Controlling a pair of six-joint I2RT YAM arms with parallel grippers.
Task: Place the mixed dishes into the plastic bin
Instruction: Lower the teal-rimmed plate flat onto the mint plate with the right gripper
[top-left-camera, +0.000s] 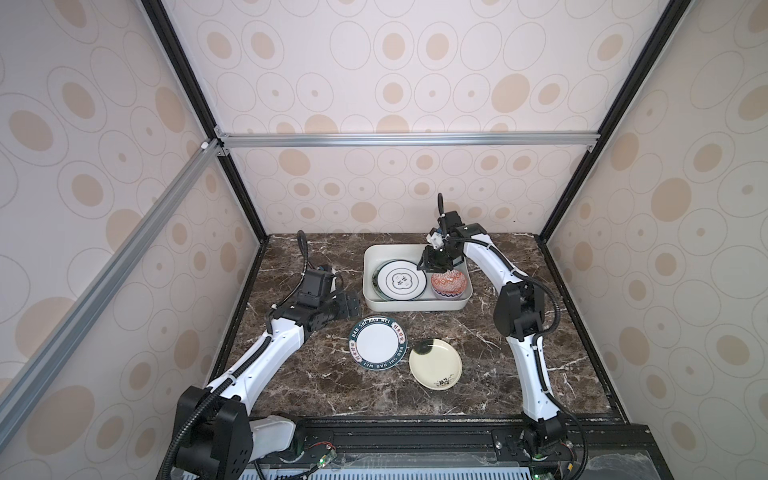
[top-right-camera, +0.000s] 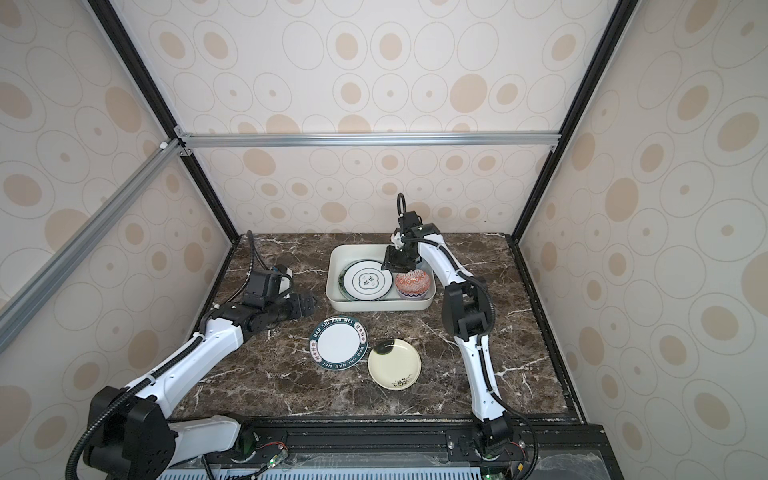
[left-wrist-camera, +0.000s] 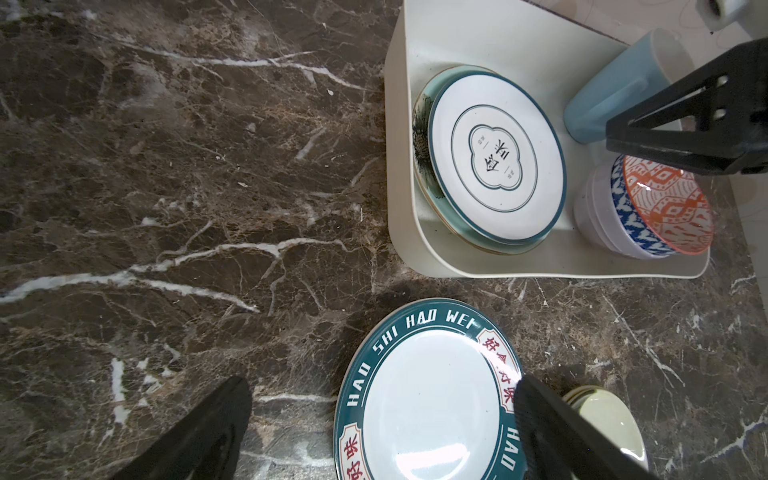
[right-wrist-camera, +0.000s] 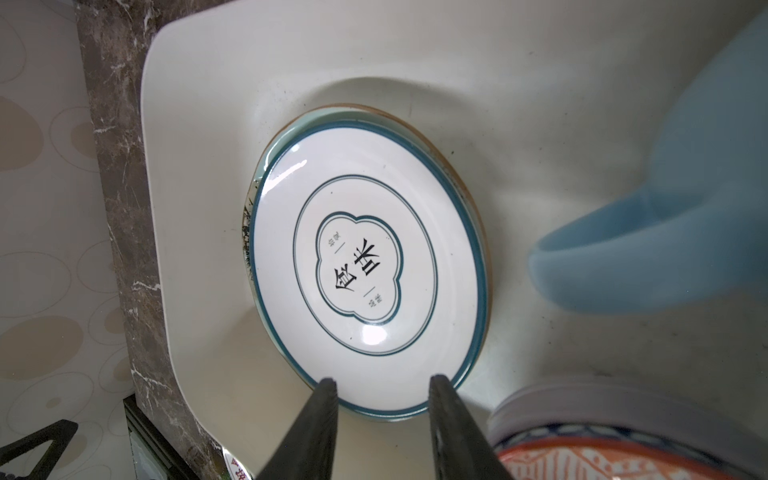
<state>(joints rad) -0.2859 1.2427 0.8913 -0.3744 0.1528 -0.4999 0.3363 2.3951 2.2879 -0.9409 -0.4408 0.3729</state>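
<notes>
Top views, clock bearings.

The bin (top-left-camera: 365, 291) sat on the table (top-left-camera: 307, 374) at 12 o'clock from the table's centre. Inside it we noted a white plate (top-left-camera: 401, 279) stacked on a teal plate (left-wrist-camera: 420, 139), whose edge showed at 9 o'clock. At 3 o'clock of that stack the red bowl (top-left-camera: 448, 284) was nested in the lavender bowl (left-wrist-camera: 592, 220). The mug (left-wrist-camera: 611, 87) was also in the bin, standing upright. The top views hid it under the right gripper (right-wrist-camera: 384, 380).

Outside the bin, the lettered plate (top-left-camera: 378, 343) lay flat on the table at 7 o'clock of the bin. The cream plate (top-left-camera: 435, 363) lay just beside it at 4 o'clock. We could not tell whether their rims touched.

The right gripper hovered inside the bin over the white plate's rim, jaws partly apart with nothing between them. The left gripper (left-wrist-camera: 382, 382) hung at 11 o'clock of the lettered plate, jaws spread wide and empty.
</notes>
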